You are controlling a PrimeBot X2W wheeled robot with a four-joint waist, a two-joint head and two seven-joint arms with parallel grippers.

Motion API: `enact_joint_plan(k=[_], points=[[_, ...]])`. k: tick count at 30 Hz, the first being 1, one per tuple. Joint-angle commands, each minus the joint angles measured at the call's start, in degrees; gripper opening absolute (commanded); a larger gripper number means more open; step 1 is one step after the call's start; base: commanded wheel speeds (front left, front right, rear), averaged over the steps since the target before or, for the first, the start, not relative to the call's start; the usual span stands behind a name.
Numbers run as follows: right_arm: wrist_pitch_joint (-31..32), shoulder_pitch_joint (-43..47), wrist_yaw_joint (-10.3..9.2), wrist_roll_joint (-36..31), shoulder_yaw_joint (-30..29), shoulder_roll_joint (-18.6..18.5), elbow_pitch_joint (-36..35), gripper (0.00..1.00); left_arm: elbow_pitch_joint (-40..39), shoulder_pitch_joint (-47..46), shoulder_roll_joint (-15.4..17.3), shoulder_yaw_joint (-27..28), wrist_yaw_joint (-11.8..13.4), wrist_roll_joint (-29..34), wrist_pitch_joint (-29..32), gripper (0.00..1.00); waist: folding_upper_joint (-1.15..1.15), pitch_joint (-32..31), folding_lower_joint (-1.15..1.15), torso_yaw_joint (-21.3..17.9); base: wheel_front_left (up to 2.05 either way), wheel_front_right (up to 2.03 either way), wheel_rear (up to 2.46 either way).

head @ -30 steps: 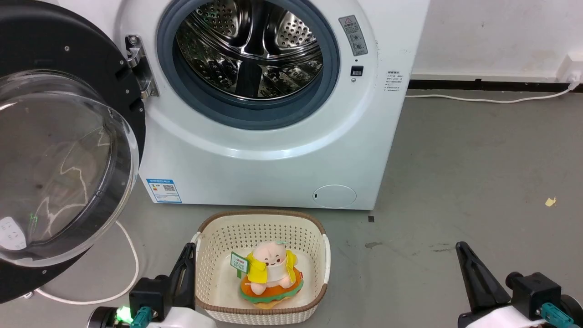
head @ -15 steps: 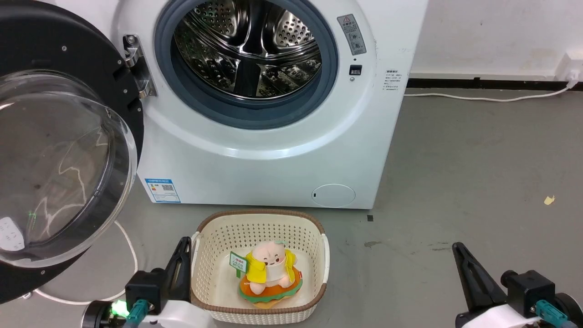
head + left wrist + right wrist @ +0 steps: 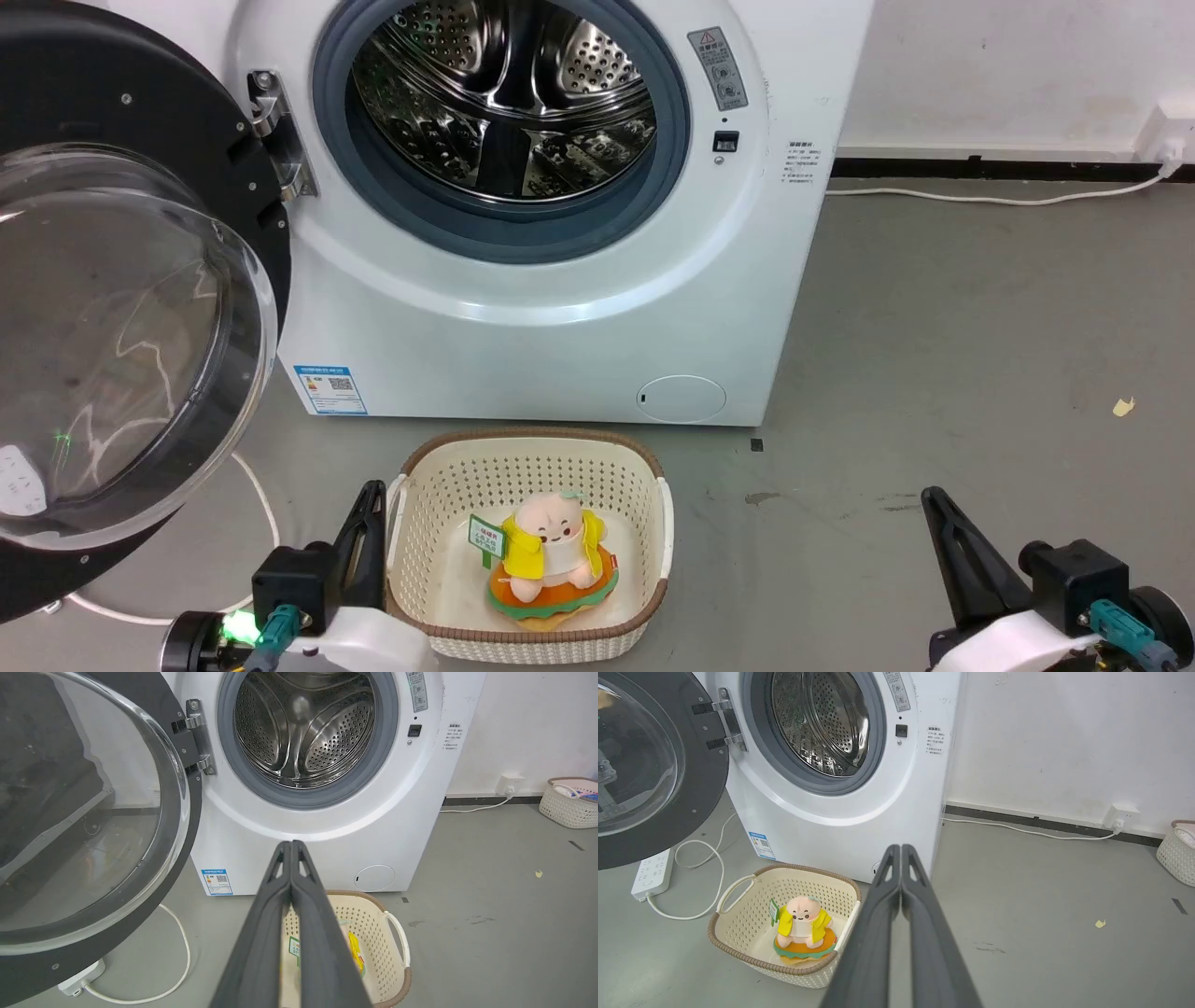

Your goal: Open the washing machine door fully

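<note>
The white washing machine point(image 3: 523, 327) point(image 3: 322, 835) point(image 3: 840, 826) stands ahead with its steel drum point(image 3: 509, 103) exposed. Its round black washing machine door point(image 3: 159, 121) point(image 3: 189, 812) point(image 3: 698, 765) is swung wide out to the left on a metal hinge point(image 3: 275, 131), the clear glass bowl point(image 3: 103, 345) bulging toward me. My left gripper point(image 3: 373, 495) point(image 3: 291, 843) is shut and empty, low beside the basket's left rim, apart from the door. Low at the right over bare floor, my right gripper point(image 3: 934, 499) point(image 3: 897, 847) is shut and empty too.
A cream perforated basket point(image 3: 411, 504) point(image 3: 738, 947) holding a plush toy point(image 3: 551, 555) sits on the floor before the machine. A white cable point(image 3: 266, 504) and power strip point(image 3: 651, 872) lie under the door. Another basket point(image 3: 567, 802) stands by the right wall.
The whole head view has shifted slightly, so the camera moved. Both grippers sit a little higher and further left in the picture. The door stays swung open.
</note>
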Motion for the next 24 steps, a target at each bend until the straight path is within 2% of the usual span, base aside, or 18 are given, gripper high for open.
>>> enact_joint_plan(k=[1, 24], points=[[0.4, -1.1, -0.03, -0.5, 0.2, 0.2, -0.4, 0.0, -0.4, -0.6, -0.5, 0.5, -0.5, 0.8, 0.4, 0.0, 0.0, 0.0, 0.0, 0.0, 0.0, 0.0, 0.0], [2.9, -2.5, -0.04, -1.6, 1.0, 0.3, -0.6, 0.0, -1.6, -1.1, -2.7, 4.1, -2.8, 4.0, 3.4, 0.0, 0.0, 0.3, 0.0, -0.4, 0.0, 0.0, 0.0]])
